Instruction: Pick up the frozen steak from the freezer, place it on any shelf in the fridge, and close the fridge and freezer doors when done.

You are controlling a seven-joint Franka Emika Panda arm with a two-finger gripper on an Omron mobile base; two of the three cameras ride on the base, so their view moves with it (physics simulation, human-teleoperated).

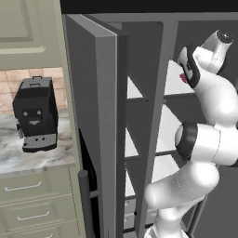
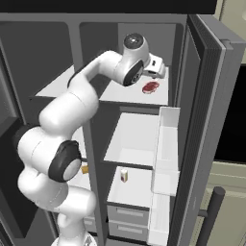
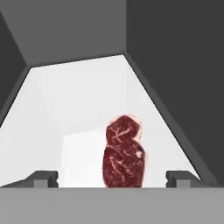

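Observation:
The frozen steak (image 3: 124, 153), dark red with pale streaks, lies flat on the fridge's topmost white shelf (image 3: 65, 100), near its right side. My gripper (image 3: 112, 179) is open. Its two fingertips (image 3: 43, 178) stand far apart on either side of the steak, with a clear gap to it. In the right base view the steak (image 2: 150, 87) rests on that shelf (image 2: 120, 96) just below and in front of my gripper (image 2: 158, 69). The fridge (image 2: 139, 139) and the freezer (image 1: 135, 116) both stand open.
The fridge door (image 2: 211, 120) is swung out on the right with pale bins (image 2: 166, 144). The freezer door (image 1: 97, 116) is swung out on the left. A small white-and-red item (image 2: 124, 175) sits on a lower fridge shelf, an orange item (image 2: 85, 169) in the freezer. A black coffee machine (image 1: 35, 114) stands on the counter.

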